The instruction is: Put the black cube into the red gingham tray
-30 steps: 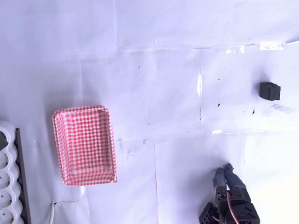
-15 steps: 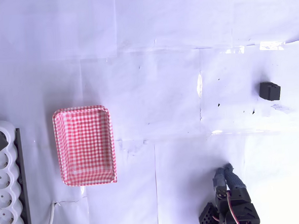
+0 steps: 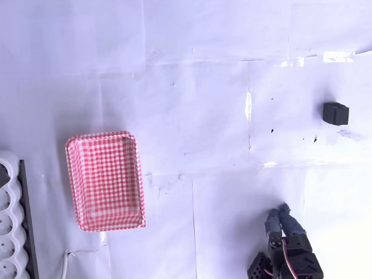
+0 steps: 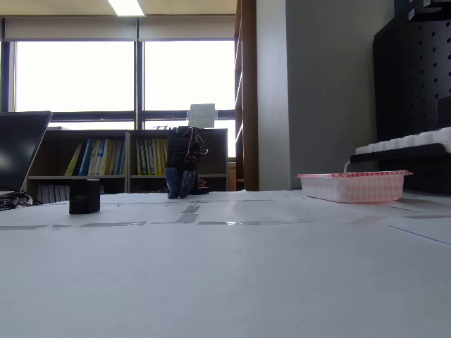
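Observation:
The small black cube [image 3: 335,113] rests on the white table at the right of the overhead view; in the fixed view the cube [image 4: 84,196] stands at the left. The red gingham tray [image 3: 105,181] lies at the left of the overhead view and holds nothing; in the fixed view the tray [image 4: 352,186] sits at the right. My gripper [image 3: 281,213] hangs low at the bottom edge, well below and left of the cube, its blue-grey fingers together with nothing between them. Far back in the fixed view the gripper [image 4: 181,184] points down at the table.
A white power strip beside a dark strip fills the lower left corner, with a white cable [image 3: 61,273] beside it. A laptop [image 4: 17,158] stands at the left in the fixed view. White paper sheets taped together cover the table [image 3: 195,82].

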`<action>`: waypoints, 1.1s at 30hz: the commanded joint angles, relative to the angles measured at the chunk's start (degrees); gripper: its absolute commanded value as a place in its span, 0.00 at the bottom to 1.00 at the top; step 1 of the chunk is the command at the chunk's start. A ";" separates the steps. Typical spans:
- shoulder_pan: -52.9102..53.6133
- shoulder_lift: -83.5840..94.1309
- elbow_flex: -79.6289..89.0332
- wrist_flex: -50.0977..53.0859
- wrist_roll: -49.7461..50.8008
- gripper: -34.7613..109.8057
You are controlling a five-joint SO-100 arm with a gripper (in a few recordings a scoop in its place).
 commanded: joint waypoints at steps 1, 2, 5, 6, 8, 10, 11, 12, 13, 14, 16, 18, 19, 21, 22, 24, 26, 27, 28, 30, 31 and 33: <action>-0.88 -0.79 0.62 1.85 0.53 0.24; -0.88 -0.79 0.62 1.85 0.53 0.24; -0.88 -0.79 0.62 1.85 0.53 0.24; -0.70 -0.79 0.62 1.85 0.53 0.24; -0.88 -0.79 0.62 1.85 0.53 0.24; -2.37 -0.79 0.62 2.11 2.20 0.24; -3.16 -0.79 0.62 2.02 1.32 0.24; -4.13 -0.79 0.62 1.76 -0.09 0.24; -4.57 -0.79 0.62 1.76 0.44 0.24; -4.48 -0.79 0.62 1.93 1.67 0.24; -3.43 -0.79 0.62 2.55 6.50 0.24; -3.08 -0.53 0.62 1.05 11.78 0.24; -2.64 1.85 0.62 -1.85 17.31 0.24; 0.00 7.47 0.62 -12.83 12.48 0.24; 1.58 11.51 0.62 -20.65 7.73 0.27; 5.10 20.04 0.62 -33.31 6.77 0.29; 8.53 27.95 0.70 -42.19 10.20 0.29; 10.20 31.73 0.88 -46.14 11.69 0.30; 11.95 35.86 0.97 -50.36 13.54 0.34; 15.03 43.77 1.23 -60.03 14.59 0.41; 16.17 47.37 1.23 -64.78 14.77 0.43; 18.11 53.09 1.32 -72.95 14.68 0.49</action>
